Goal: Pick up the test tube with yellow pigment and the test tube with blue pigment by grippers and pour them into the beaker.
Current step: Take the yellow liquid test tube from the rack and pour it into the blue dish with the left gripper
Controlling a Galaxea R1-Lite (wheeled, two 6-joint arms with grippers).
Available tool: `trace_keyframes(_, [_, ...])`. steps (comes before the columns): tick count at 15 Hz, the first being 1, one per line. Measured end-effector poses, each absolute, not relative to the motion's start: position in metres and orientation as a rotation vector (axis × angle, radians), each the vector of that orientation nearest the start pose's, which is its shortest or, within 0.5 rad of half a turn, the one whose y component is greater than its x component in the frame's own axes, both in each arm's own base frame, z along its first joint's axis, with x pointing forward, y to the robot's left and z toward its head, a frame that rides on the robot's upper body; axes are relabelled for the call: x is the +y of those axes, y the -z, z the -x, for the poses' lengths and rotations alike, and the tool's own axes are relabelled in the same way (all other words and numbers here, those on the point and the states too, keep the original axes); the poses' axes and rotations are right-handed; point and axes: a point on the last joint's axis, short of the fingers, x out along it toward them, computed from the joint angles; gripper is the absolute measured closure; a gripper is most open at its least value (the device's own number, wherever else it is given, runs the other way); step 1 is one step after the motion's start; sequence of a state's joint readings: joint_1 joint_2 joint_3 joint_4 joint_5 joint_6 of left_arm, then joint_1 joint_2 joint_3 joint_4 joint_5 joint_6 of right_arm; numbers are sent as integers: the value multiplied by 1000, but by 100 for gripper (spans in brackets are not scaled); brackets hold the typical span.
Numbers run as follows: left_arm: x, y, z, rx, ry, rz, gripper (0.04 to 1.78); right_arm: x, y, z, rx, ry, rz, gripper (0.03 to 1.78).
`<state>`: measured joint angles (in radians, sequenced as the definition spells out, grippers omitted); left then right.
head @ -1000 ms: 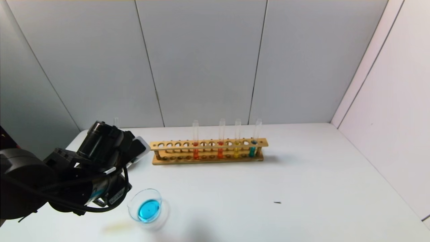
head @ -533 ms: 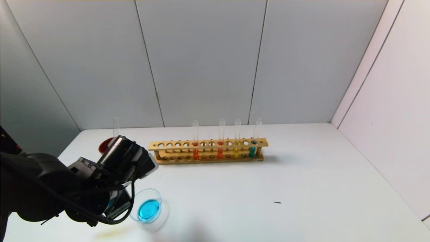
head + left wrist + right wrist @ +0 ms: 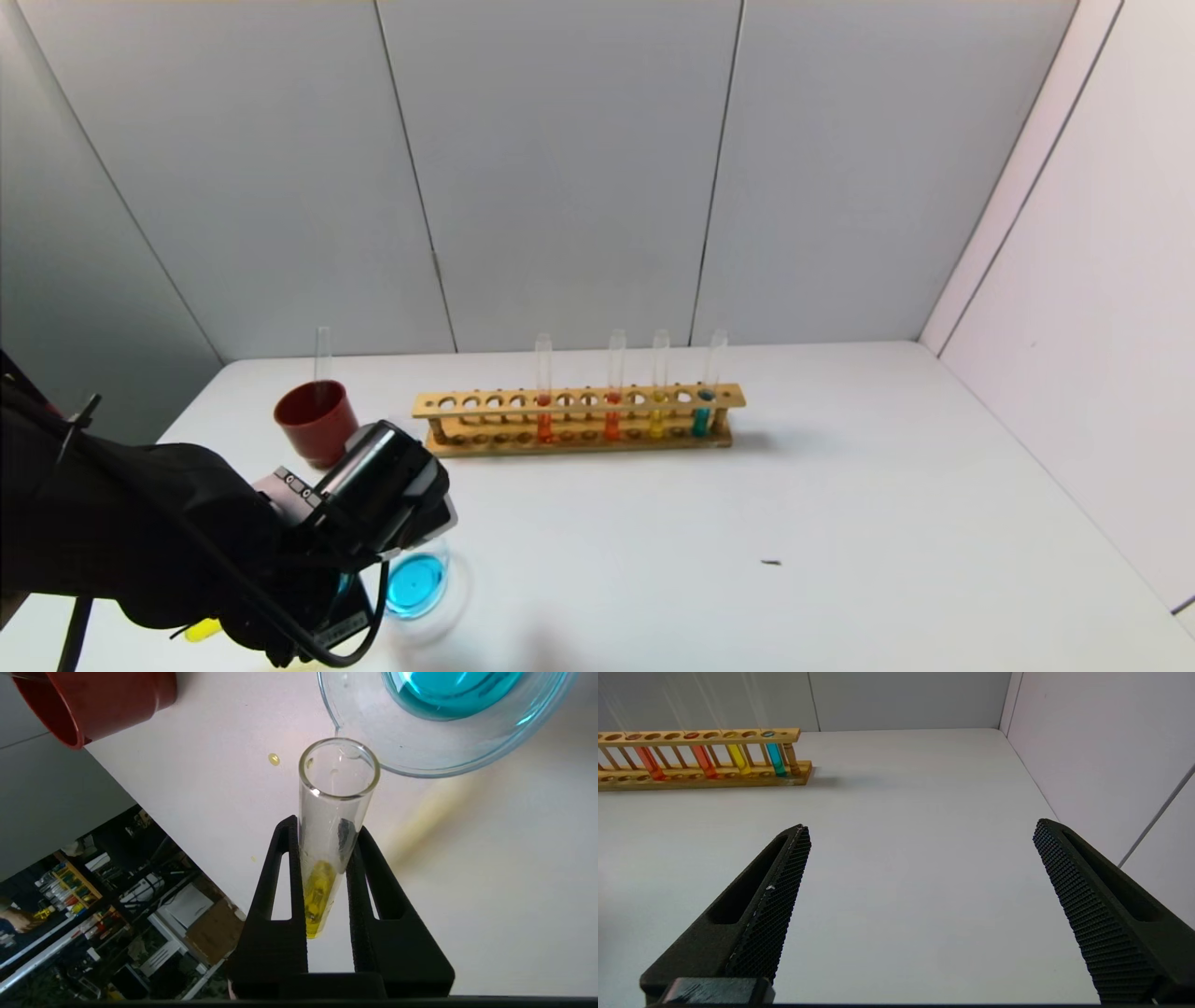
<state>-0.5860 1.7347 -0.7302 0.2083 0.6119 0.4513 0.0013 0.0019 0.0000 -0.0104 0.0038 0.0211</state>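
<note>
Our left gripper (image 3: 327, 858) pinches the yellow tube (image 3: 334, 812) about its middle. The tube's long axis runs out between the fingers, and its open mouth sits just beside the beaker (image 3: 420, 751) rim, not yet over the blue liquid, so we judge pouring is next. Our right gripper (image 3: 920, 905) hangs spread, well off.
</note>
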Motion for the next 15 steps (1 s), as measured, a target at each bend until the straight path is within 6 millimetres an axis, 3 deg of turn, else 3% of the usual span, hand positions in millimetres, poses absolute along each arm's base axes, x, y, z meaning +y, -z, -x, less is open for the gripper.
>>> trace_keyframes(7, [-120, -93, -202, 1097, 232, -1154, 152, 0, -77, 23, -8, -6, -21, 7])
trace_keyframes(15, [-122, -77, -214, 1165, 220, -1210, 152, 0, -77, 23, -8, -6, -21, 7])
